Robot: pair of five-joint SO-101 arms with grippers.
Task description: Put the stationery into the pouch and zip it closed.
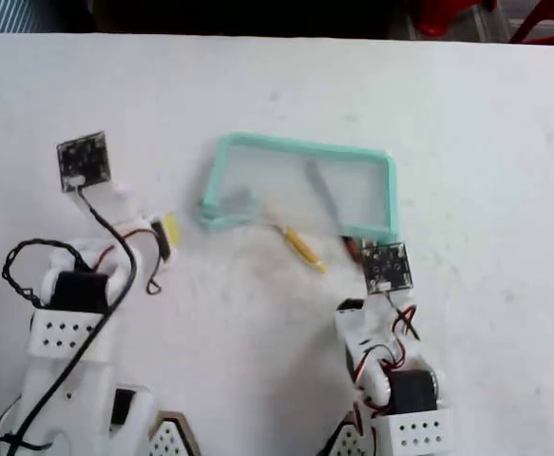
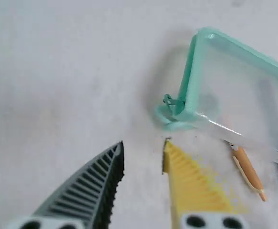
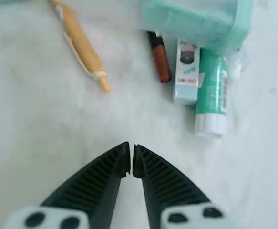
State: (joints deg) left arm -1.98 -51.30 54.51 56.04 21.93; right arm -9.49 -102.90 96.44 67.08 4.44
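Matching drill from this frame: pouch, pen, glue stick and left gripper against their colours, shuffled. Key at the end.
Things
1. pouch
2. pen
3. glue stick
4. left gripper

Colours
A. one grey finger, one yellow finger
B. green body, white cap
C. clear panel, teal rim
D. orange

Pairs: 1-C, 2-D, 3-B, 4-A
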